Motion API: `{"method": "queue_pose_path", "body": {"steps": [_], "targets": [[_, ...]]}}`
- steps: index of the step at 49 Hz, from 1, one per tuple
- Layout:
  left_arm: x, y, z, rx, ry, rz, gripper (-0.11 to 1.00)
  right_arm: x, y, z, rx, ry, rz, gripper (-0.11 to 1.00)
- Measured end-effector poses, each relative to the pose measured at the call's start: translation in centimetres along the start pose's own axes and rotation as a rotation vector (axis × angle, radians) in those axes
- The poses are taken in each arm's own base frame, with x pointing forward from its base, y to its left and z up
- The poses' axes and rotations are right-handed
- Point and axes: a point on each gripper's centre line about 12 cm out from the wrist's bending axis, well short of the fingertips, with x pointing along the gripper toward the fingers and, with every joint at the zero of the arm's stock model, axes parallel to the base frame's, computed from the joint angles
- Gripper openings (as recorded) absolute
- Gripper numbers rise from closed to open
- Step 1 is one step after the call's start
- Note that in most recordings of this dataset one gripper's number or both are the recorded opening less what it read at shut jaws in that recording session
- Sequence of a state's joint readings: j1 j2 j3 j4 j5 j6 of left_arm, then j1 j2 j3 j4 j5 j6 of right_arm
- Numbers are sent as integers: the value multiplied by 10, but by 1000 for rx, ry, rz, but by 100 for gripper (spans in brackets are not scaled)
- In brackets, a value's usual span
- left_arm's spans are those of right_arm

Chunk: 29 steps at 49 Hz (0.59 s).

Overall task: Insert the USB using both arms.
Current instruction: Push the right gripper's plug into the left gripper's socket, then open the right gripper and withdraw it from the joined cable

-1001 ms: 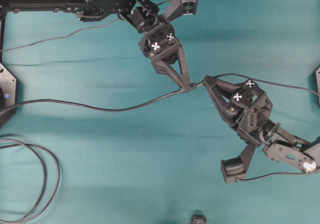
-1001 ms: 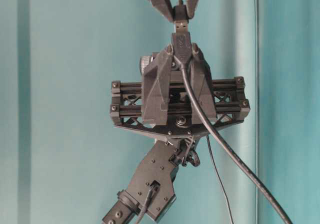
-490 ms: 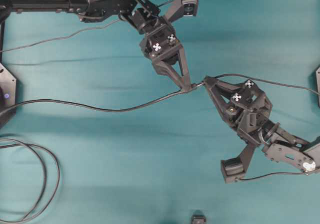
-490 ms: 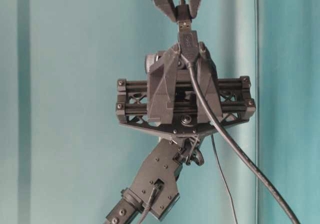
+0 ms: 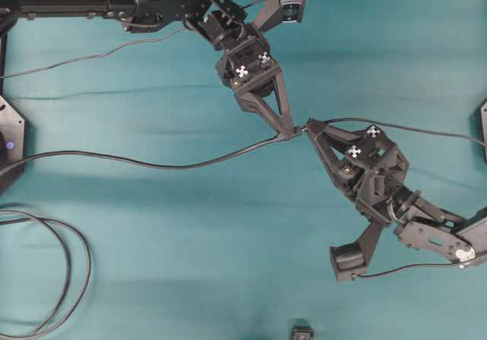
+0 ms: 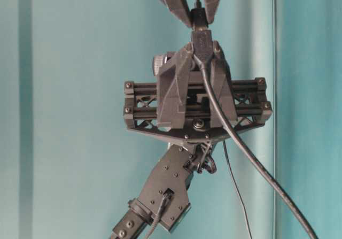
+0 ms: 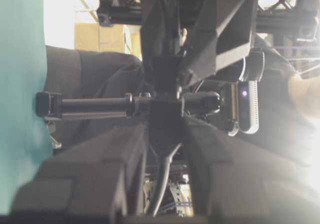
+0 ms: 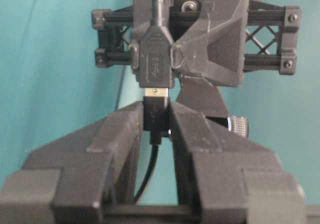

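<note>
My right gripper is shut on the black body of the USB. Only a thin strip of its silver tip shows, where it enters the black socket end. My left gripper is shut on that socket, whose thick cable runs back between its fingers. From overhead the left gripper and right gripper meet tip to tip above the middle of the teal table. At table level the left gripper holds the socket from below and the right gripper comes in from above.
The socket's thick cable trails left across the table, and the plug's thin cable runs off to the right. A looped grey cable coil lies at the lower left. A small dark block sits at the front edge.
The two connectors have closed together: the silver tip, plainly exposed a second ago, is now almost fully inside the socket. The right gripper has shifted slightly down and left in the overhead view.
</note>
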<state>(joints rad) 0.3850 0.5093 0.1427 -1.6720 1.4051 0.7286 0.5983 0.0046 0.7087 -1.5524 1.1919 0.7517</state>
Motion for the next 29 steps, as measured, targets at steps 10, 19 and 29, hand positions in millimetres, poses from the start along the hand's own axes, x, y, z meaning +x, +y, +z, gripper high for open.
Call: {"method": "queue_pose_path", "body": {"steps": [10,19,29], "targets": [[0,0,2,5,-15,12,28,0,0,0,-1,-1,2,20],[0,-2,5,15,-15,11,28,1,-2,2,6,0,-1,20],[1,-3,5,18,-12,10,28,0,-5,5,-1,-4,-4,20]]}}
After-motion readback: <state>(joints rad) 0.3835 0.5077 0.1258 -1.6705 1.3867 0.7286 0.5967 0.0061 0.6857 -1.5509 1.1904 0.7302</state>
